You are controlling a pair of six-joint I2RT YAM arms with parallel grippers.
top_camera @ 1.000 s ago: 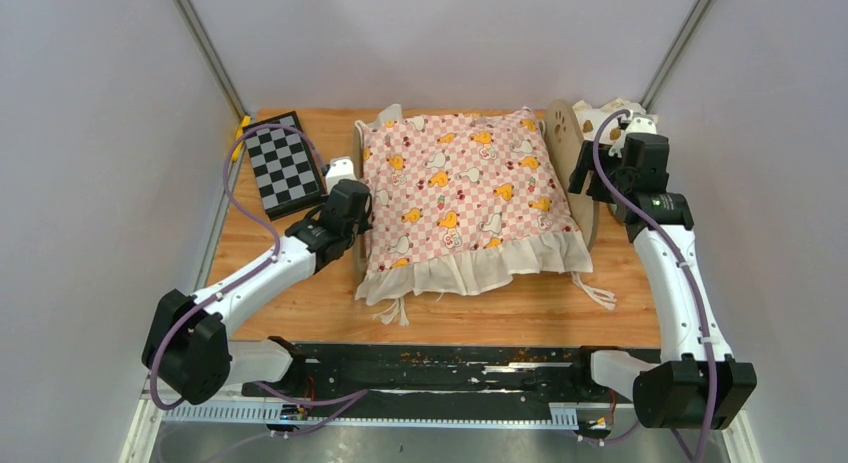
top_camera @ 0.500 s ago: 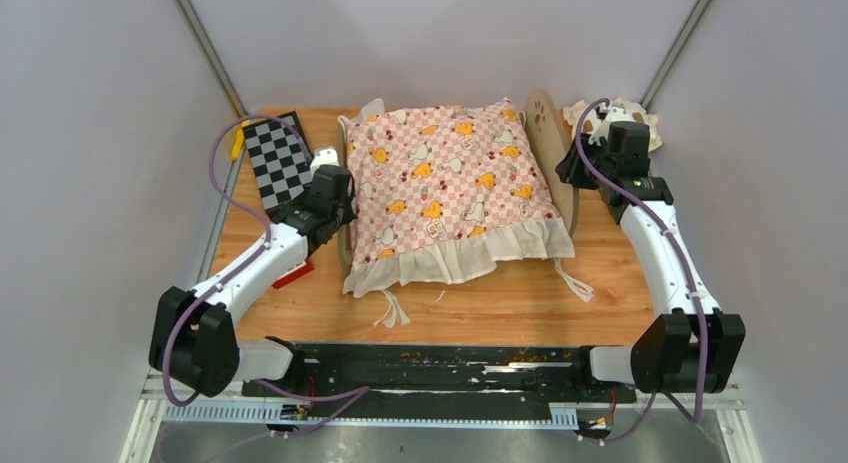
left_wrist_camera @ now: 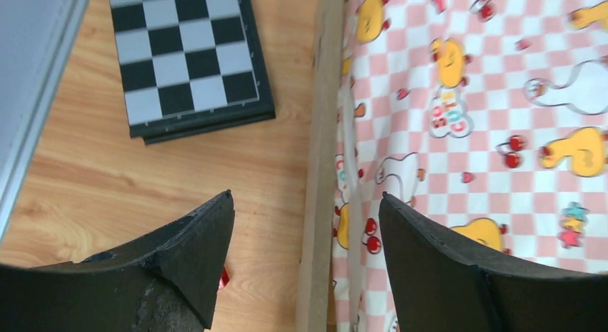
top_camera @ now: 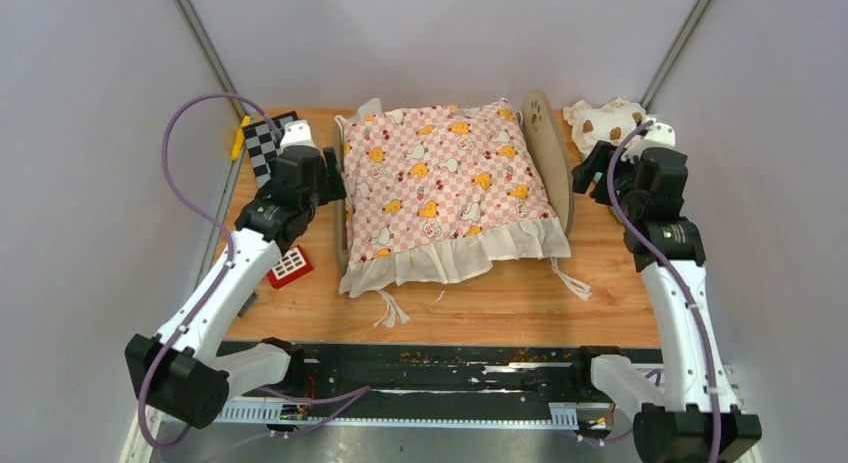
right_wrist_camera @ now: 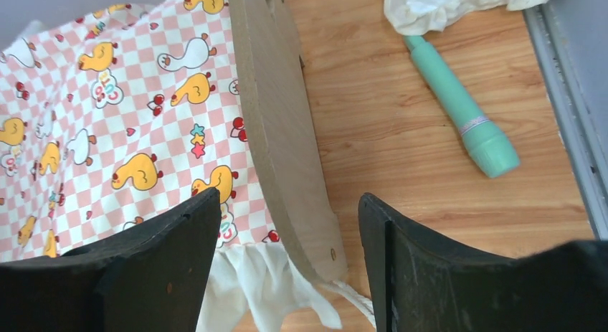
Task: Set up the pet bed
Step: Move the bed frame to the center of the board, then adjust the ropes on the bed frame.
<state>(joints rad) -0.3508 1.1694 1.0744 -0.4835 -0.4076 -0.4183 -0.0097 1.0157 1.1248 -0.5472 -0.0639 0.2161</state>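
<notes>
The left tool (left_wrist_camera: pixel 307 197) and right tool (right_wrist_camera: pixel 288 194) both stand open, holding nothing. The pet bed (top_camera: pixel 546 148), covered by a pink checkered cushion (top_camera: pixel 440 183), lies between them; its headboard (right_wrist_camera: pixel 279 117) sits beneath the right tool's jaws, its opposite board (left_wrist_camera: pixel 319 167) beneath the left's.

Pink checkered cushion (top_camera: pixel 440 188) (yellow ducks), black-and-white chessboard (left_wrist_camera: pixel 186 56), pale-wood pet bed (right_wrist_camera: pixel 279 131)

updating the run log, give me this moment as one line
left gripper open clear of footboard | right gripper open clear of headboard | cushion on pet bed
</notes>
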